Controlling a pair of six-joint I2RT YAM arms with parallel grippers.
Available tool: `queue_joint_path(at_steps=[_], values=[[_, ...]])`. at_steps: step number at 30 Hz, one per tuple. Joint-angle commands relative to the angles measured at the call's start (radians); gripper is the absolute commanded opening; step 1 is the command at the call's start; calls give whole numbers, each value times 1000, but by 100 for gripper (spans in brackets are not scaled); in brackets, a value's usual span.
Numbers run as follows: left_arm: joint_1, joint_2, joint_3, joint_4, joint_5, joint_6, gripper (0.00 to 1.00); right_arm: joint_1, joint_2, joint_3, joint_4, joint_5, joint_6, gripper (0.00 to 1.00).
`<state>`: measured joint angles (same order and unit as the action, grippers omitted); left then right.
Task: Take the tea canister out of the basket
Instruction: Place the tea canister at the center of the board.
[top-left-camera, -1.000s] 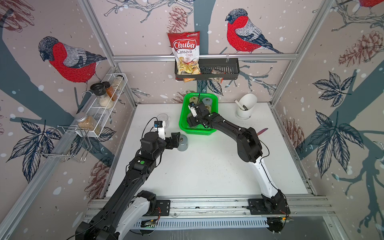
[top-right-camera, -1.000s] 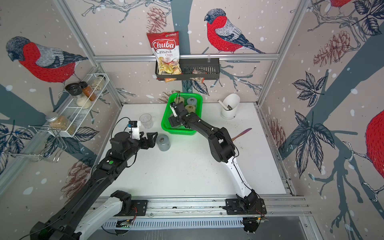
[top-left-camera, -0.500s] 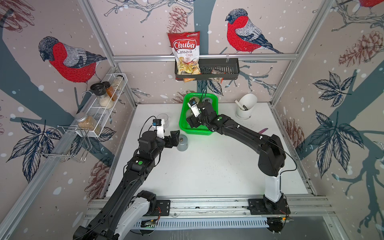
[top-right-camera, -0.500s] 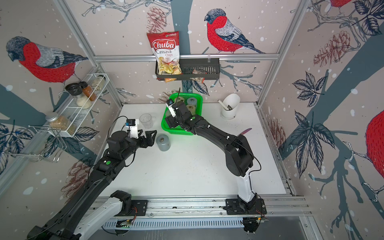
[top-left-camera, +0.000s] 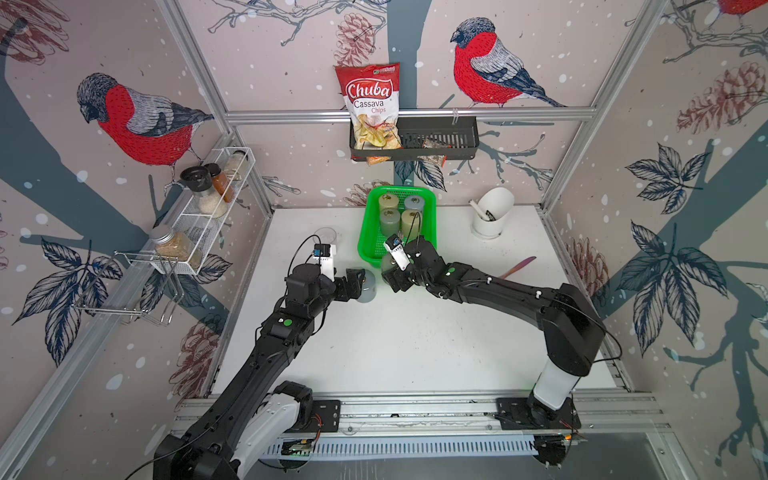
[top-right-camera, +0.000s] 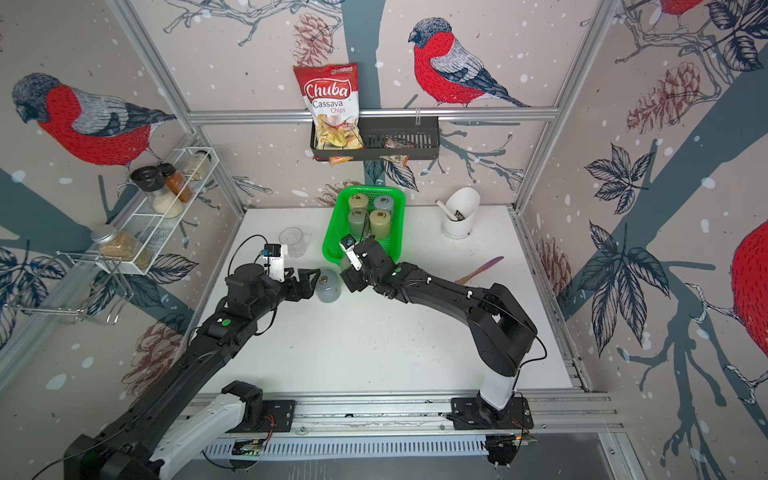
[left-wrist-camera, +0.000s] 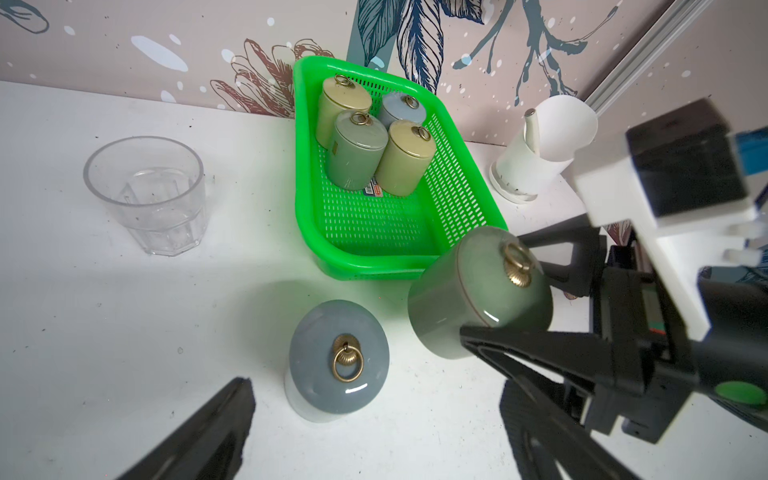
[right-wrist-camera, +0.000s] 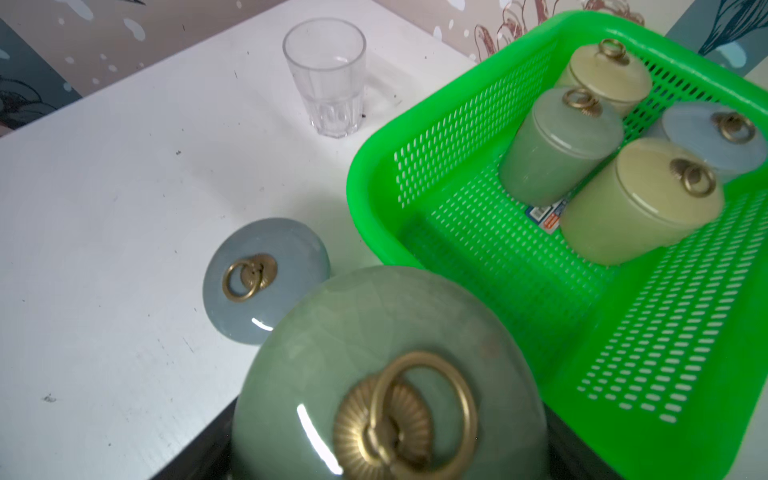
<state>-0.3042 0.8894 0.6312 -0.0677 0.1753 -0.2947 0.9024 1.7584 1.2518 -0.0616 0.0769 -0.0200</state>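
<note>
The right gripper (top-left-camera: 390, 272) has the green canister (left-wrist-camera: 478, 291) clamped between its black fingers, which press on opposite sides of the body. The canister is tilted, with its lid and brass ring turned up towards the wrist. It is out of the basket (top-left-camera: 365, 232), just outside the near corner on the side facing the left arm. Its base is lifted clear of the tabletop. The basket sits at the middle of the tabletop's back edge, its long side running towards the front. Four canisters (left-wrist-camera: 365, 141) stand upright and bunched together at its far end: two yellowish, one green and one pale blue-grey. The near half shows only bare mesh and a small label. The left gripper (top-left-camera: 356, 282) is raised well above the tabletop with its jaws wide apart and holding nothing. Its fingers (left-wrist-camera: 216, 428) point at the grey canister (left-wrist-camera: 338, 357), which stands upright on the tabletop just beside the green one and in front of the basket. The fingers are not touching it. A clear glass (left-wrist-camera: 145, 191) stands near the back edge, beside the basket on the left arm's side. A white holder (top-left-camera: 484, 226) with a utensil in it stands towards the back right corner, and a spatula (top-left-camera: 517, 266) lies near the right edge.
</note>
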Motion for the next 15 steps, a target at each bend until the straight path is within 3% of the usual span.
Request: queue_joint_path(at_steps=[1, 15], values=[[-1, 6, -6, 56, 19, -14, 97, 13, -4, -34, 145, 16, 26, 0], [-5, 23, -13, 51, 11, -8, 97, 33, 88, -93, 235, 31, 58, 0]])
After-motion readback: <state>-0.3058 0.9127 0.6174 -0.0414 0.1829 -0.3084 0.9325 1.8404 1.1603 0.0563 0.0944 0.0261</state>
